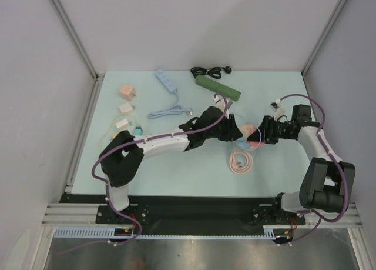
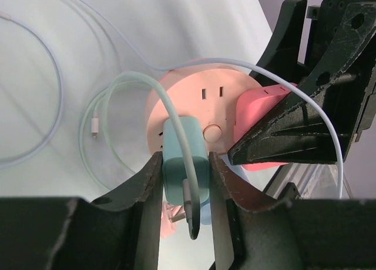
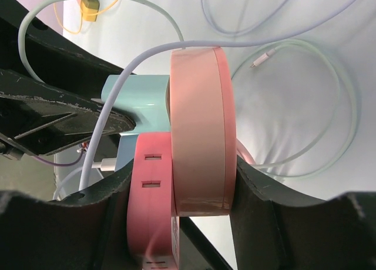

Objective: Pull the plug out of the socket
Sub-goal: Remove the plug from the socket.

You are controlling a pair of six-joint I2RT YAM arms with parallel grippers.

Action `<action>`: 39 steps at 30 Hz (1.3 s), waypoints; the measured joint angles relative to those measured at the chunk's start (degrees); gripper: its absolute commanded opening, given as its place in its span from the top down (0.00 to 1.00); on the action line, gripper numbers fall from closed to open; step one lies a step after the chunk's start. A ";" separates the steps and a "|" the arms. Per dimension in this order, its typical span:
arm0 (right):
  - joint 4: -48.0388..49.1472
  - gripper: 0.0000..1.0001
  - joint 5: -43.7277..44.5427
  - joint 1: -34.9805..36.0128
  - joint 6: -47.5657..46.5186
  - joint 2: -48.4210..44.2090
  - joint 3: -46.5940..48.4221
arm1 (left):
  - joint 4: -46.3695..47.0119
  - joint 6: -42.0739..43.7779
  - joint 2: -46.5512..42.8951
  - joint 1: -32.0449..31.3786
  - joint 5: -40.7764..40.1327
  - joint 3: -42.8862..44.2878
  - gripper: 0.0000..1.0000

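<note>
1. The teal plug [image 2: 179, 143], seated in the round pink socket [image 2: 205, 96], is being clamped by the left gripper [image 2: 185, 167].
2. The socket and a pink plug [image 3: 151, 187] are being squeezed together by the right gripper [image 3: 183, 173].
3. Both are being held just right of the table's [image 1: 176, 176] middle.

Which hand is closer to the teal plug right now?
Left. The left hand grips the teal plug between its fingers. The right hand clamps the round pink socket together with a pink adapter beside that plug.
</note>
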 measured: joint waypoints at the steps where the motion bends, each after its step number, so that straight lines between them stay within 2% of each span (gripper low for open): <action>1: 0.00 1.00 0.07 0.02 0.00 -0.35 -0.04 | -0.02 -0.09 -0.13 0.02 0.22 0.00 1.00; 12: 0.37 1.00 1.53 -0.07 0.04 -5.97 -0.90 | -2.14 -4.09 -2.16 0.33 3.34 0.09 1.00; 17: 3.58 1.00 11.98 -3.45 -0.48 -5.73 -1.42 | -5.18 -5.77 -9.64 0.50 4.90 -1.90 1.00; 22: 4.85 1.00 14.88 -4.04 -0.55 -5.70 -1.49 | -2.27 -8.55 -14.82 0.44 6.40 -3.21 1.00; 25: 4.79 1.00 13.20 -5.09 -1.03 -5.70 -1.49 | -1.73 -8.37 -15.50 0.42 6.58 -4.66 1.00; 32: 4.74 1.00 4.48 -13.33 -1.95 -6.01 -1.49 | -7.13 -3.98 -20.87 0.44 10.38 -6.75 1.00; 36: 5.20 1.00 1.79 -16.20 -1.51 -7.21 -1.49 | -11.47 0.13 -30.49 0.37 13.88 -6.64 1.00; 39: 6.08 1.00 -0.59 -17.25 -1.27 -7.52 -1.49 | -16.83 3.02 -37.48 0.37 15.26 -3.34 1.00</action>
